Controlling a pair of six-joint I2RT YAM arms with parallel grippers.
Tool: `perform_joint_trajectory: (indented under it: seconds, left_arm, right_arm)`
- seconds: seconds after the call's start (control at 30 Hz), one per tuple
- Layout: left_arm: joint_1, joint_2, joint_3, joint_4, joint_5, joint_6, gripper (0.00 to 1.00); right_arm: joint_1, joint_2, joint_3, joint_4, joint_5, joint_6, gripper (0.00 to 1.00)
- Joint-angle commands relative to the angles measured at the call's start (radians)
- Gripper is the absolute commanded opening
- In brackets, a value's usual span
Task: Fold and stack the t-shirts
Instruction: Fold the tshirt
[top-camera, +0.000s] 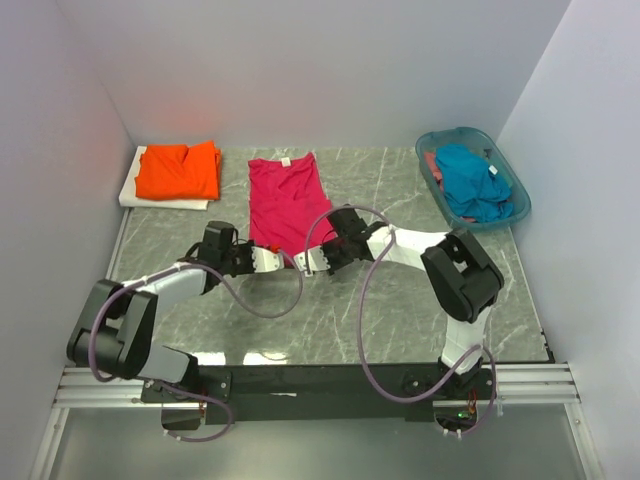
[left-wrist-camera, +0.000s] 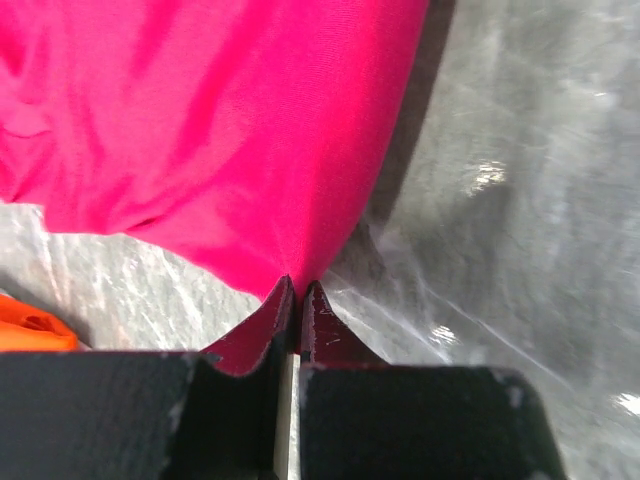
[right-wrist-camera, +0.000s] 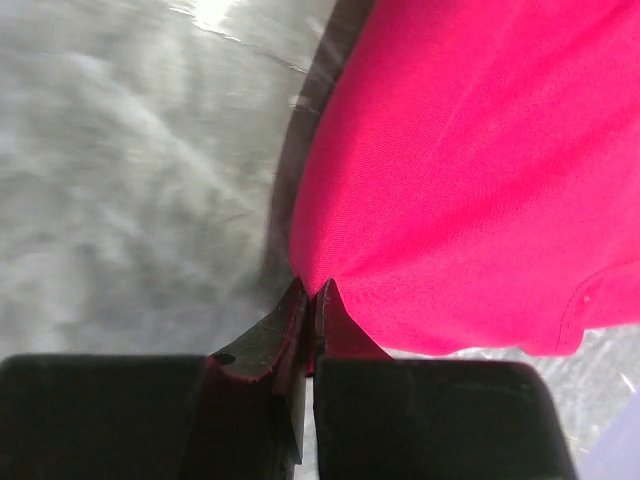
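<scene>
Top external view: the magenta-red t-shirt (top-camera: 285, 200) lay flat near the middle of the table (top-camera: 400, 300), neck toward the far side and hem toward the arms. Its outline was narrow and no sleeves showed, which suggested that the sides were folded in.
Left gripper (left-wrist-camera: 298, 300): the jaws were pinched together on the near-left corner of the hem, and the cloth rose into the fingertips in a small peak.
Right gripper (right-wrist-camera: 308, 300): the jaws were pressed together in the same way on the near-right corner of the hem, with a nip of fabric between them.
Reason for the paired hold: with one corner in each gripper, the hem could stay straight and taut and travel as a single edge.
Step in hand: judged to be the lengthwise fold, the hem to be carried up toward the neck. The shirt rested wholly on the table apart from the pinched corners.
Orange t-shirt (top-camera: 180, 170): it lay folded on a white pad (top-camera: 130, 192) at the far left corner, well apart from the magenta shirt. This was probably the site of the stack.
Teal-blue t-shirt (top-camera: 472, 180): it sat crumpled inside the basket (top-camera: 522, 208) at the far right, not yet folded.
Risk: soft cotton could slip from so small a bite if the two arms lifted unevenly.
</scene>
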Motion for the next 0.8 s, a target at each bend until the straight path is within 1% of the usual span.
perform_joint_trajectory:
  seconds: [0.0,0.13,0.23,0.37,0.47,0.63,0.67,0.77]
  left_arm:
    - [-0.003,-0.076,-0.027,-0.008,0.054,0.033,0.0]
    - [-0.01,-0.14,-0.053,-0.043,0.076,0.036,0.0]
    - [-0.039,-0.183,-0.07,-0.066,0.082,0.044,0.0]
    - [-0.133,-0.211,-0.067,-0.15,0.076,0.027,0.0]
    - [-0.193,-0.24,-0.064,-0.196,0.083,-0.008,0.0]
    - [-0.237,-0.344,-0.111,-0.253,0.091,-0.076,0.0]
    - [-0.239,-0.376,-0.116,-0.256,0.089,-0.081,0.0]
    - [-0.237,-0.404,-0.116,-0.247,0.057,-0.108,0.01]
  right_arm:
    - [0.004,-0.078,-0.04,-0.069,-0.071,0.019,0.0]
    - [0.006,-0.154,-0.089,-0.09,-0.117,0.044,0.0]
    - [0.006,-0.229,-0.132,-0.109,-0.163,0.077,0.0]
    - [0.012,-0.332,-0.187,-0.175,-0.236,0.135,0.0]
    - [0.019,-0.407,-0.22,-0.242,-0.258,0.151,0.0]
    - [0.026,-0.506,-0.269,-0.291,-0.261,0.182,0.0]
    - [0.026,-0.51,-0.269,-0.293,-0.255,0.194,0.0]
    - [0.027,-0.493,-0.257,-0.27,-0.209,0.223,0.0]
